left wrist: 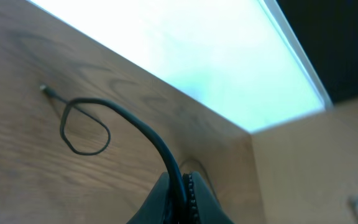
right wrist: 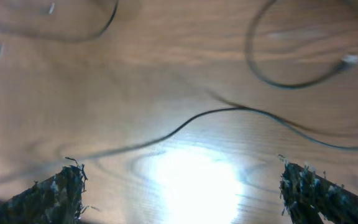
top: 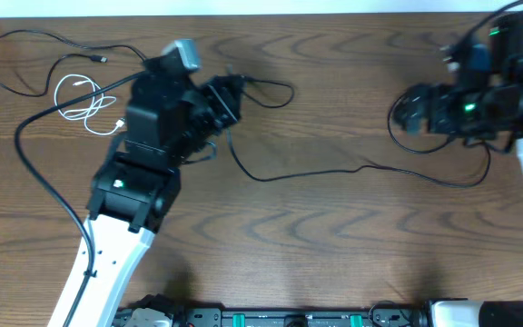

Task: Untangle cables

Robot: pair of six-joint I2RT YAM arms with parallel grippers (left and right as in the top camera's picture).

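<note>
**Left end pinned, right end free**
Left fingers [left wrist: 201,202] are clenched on the black cable [top: 334,171], probably anchoring it so its slack run across the tabletop [top: 316,245] can be drawn straight. Right fingers [right wrist: 58,190] are spread wide and empty above that run. The white cable [top: 84,104] lies coiled at far left, apart. Wood-grain top with lamp glare; a pale bright surface lies beyond the far edge.

Short cable [top: 84,104] on the table [top: 316,245] at far left, left gripper [top: 228,98] to its right, long cable [top: 334,171] running from there across the middle to beneath the right gripper [top: 405,111].
</note>
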